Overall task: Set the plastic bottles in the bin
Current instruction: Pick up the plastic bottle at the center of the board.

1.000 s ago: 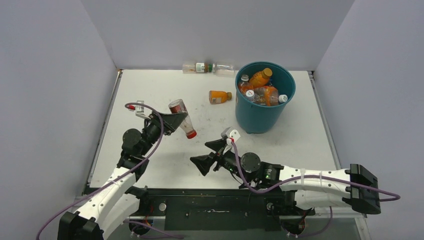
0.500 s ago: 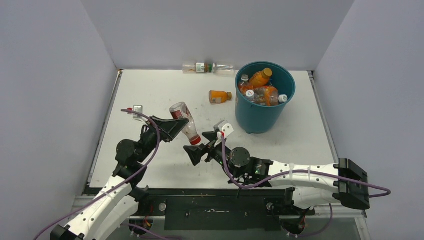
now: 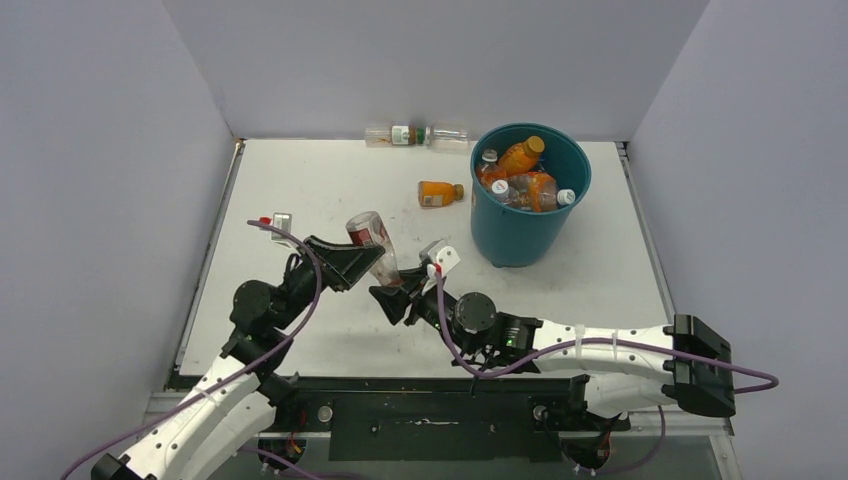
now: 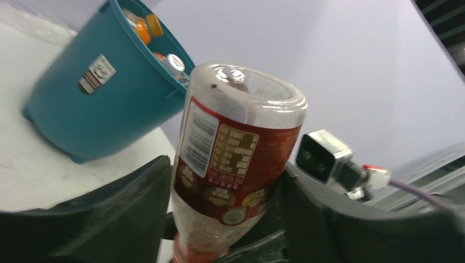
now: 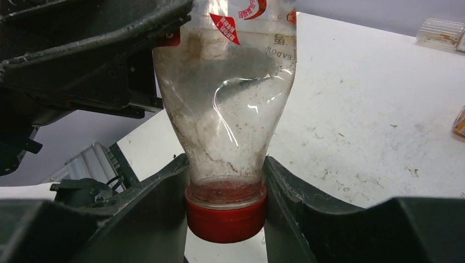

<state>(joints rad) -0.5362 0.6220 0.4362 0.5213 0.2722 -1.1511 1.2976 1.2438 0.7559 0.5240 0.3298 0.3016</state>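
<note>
White table (image 3: 300, 180), scuffed and speckled. Plain lavender-grey walls (image 3: 430, 60) closed it in on three sides.

Your left gripper (image 3: 362, 258) was opening around the labelled body of a clear red-capped bottle (image 3: 372, 236). Your right gripper (image 5: 226, 183) had both fingers (image 5: 159, 203) pressed against the neck just above the red cap (image 5: 226, 219), gripping there.

The bottle hung above the table between both arms, left of the teal bin (image 3: 520, 240) and well apart from it. Long axis steeply tilted: base up and away, cap down toward your right wrist.

The bin held several bottles (image 3: 520, 160). An orange bottle (image 3: 440, 193) lay near it, and two clear bottles (image 3: 415, 135) lay at the back wall.
</note>
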